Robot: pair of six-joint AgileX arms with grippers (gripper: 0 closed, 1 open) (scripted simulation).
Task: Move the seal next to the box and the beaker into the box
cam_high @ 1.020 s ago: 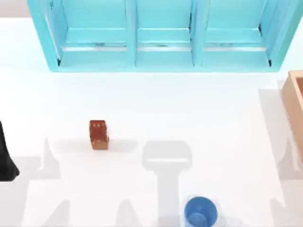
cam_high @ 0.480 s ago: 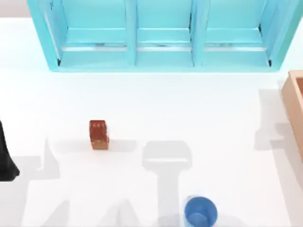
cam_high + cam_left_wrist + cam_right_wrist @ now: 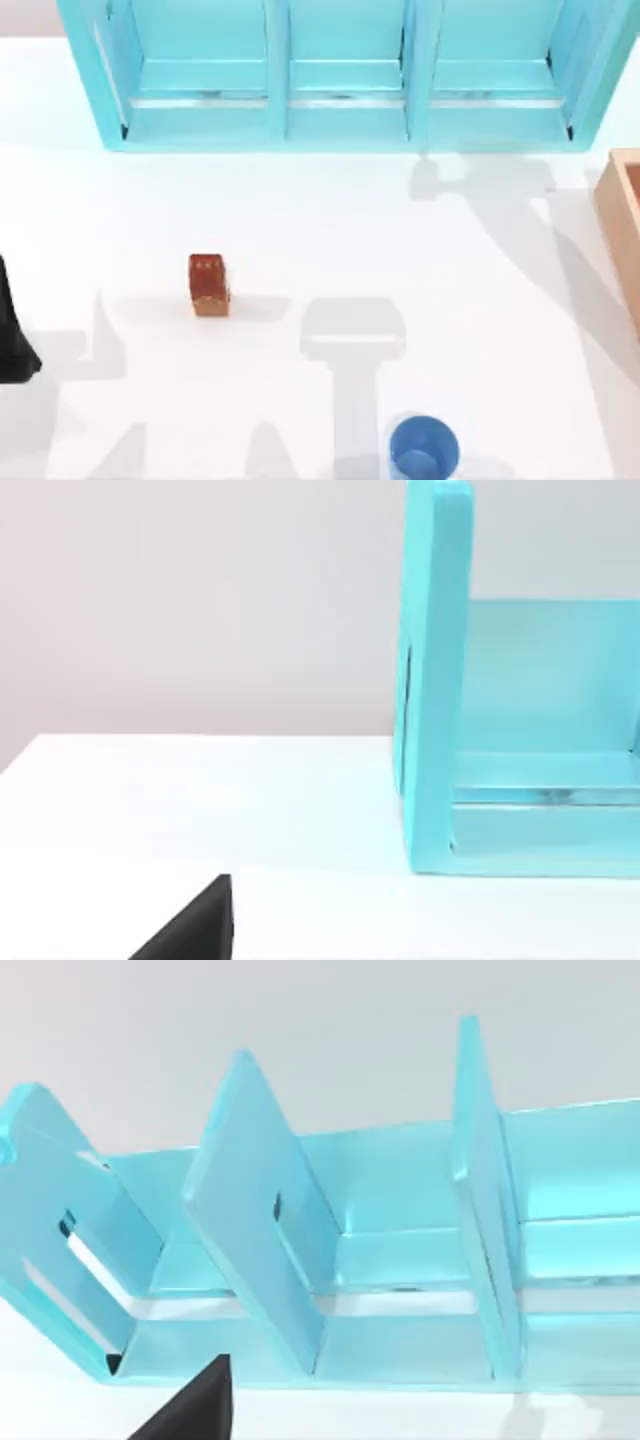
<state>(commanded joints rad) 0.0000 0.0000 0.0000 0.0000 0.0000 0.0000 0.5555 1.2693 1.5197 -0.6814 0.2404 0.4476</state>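
Seal (image 3: 208, 284) stands on the white table (image 3: 330, 220) at about nine o'clock from the centre, untouched. Beaker (image 3: 424, 447) sits upright at five o'clock by the near edge, well apart from the seal. At three o'clock the box (image 3: 622, 215) shows at the table's right edge. A turquoise shelf unit (image 3: 345, 70) spans twelve o'clock. The left arm (image 3: 12, 335) rests at the far left edge; whether either pincer is apart or together cannot be told.

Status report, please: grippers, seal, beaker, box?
Left arm parked at table's left edge. Seal and beaker untouched on table, box at right edge. Nothing between.
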